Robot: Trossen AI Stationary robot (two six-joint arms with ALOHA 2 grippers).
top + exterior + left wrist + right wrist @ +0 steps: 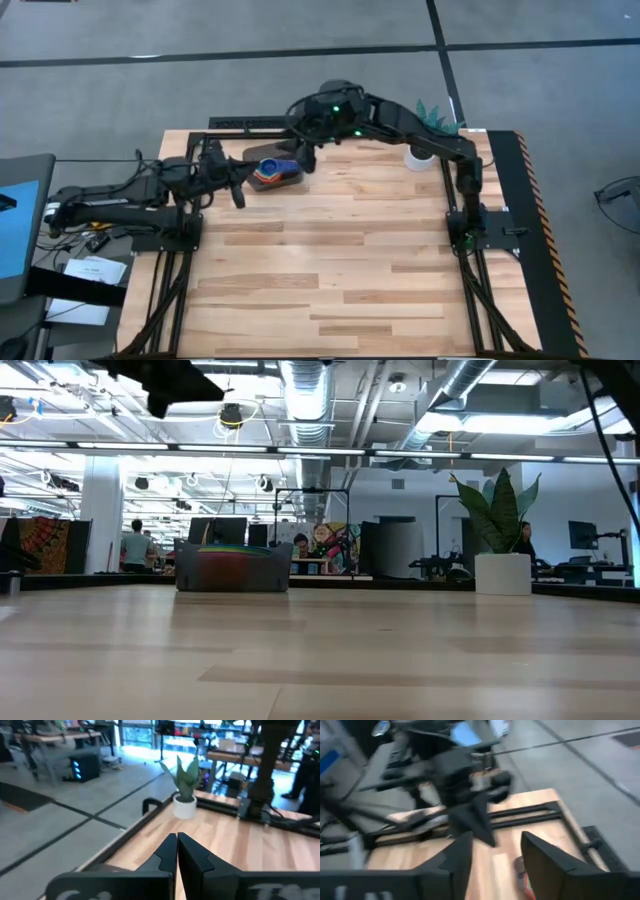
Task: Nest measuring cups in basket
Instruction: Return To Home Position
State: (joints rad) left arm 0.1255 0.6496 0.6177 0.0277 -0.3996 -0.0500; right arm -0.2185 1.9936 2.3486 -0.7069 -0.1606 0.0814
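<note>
The dark basket stands near the table's far edge, left of the middle. The measuring cups sit stacked inside it, a blue one on top with orange and red showing beneath. In the low view the basket shows a band of cup colours. My right gripper hangs open and empty high above the basket's right end. A reddish cup edge shows just below its fingers. My left gripper is shut and empty, level, just left of the basket.
A white plant pot with a green plant stands at the far right of the table. Black frame rails run along the far edge. The wide near part of the wooden table holds nothing.
</note>
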